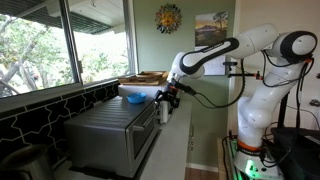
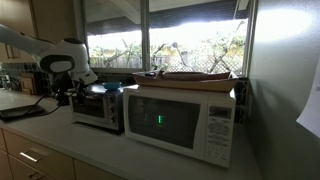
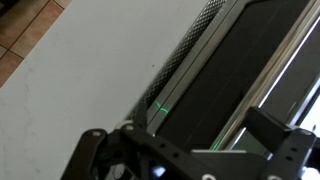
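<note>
A silver toaster oven [image 1: 112, 135] stands on the white countertop [image 3: 75, 75], and next to it is a white microwave [image 2: 180, 120]. My gripper [image 1: 167, 98] hangs open at the toaster oven's front upper edge, with nothing between its fingers. In the wrist view the gripper [image 3: 188, 148] looks down on the oven's dark glass door [image 3: 225, 75] and its long handle bar [image 3: 188, 52]. One finger [image 3: 90, 150] lies over the counter side and the other [image 3: 283, 135] over the door. A blue object [image 1: 133, 97] rests on top of the toaster oven, just behind the gripper.
A wooden tray [image 2: 195, 76] lies on top of the microwave. Windows [image 1: 50, 45] run along the wall behind the appliances. Tiled floor [image 3: 20, 40] shows beyond the counter edge. The arm's white base [image 1: 255, 115] stands beside the counter.
</note>
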Motion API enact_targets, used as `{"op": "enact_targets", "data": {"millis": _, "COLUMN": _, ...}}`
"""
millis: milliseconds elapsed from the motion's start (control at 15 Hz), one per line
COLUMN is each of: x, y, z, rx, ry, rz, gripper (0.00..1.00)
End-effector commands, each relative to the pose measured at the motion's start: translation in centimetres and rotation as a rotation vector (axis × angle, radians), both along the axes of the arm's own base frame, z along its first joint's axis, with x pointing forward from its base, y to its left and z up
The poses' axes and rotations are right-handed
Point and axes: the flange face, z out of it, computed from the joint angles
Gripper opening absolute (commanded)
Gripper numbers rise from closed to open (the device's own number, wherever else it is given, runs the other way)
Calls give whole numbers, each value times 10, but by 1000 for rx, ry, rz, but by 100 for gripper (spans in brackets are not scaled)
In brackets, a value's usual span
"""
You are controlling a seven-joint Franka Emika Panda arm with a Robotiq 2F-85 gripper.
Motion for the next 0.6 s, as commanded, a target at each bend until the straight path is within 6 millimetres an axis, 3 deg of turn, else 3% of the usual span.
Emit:
{"op": "enact_targets", "data": {"millis": 0, "x": -11, "y": -9, "z": -26, "rx": -23, "ry": 82, "rz": -28, "gripper": 100}}
{"op": "enact_targets", "data": {"millis": 533, "x": -39, "y": -32, "z": -57, "rx": -32, "ry": 183, "rz": -69, "gripper": 100}}
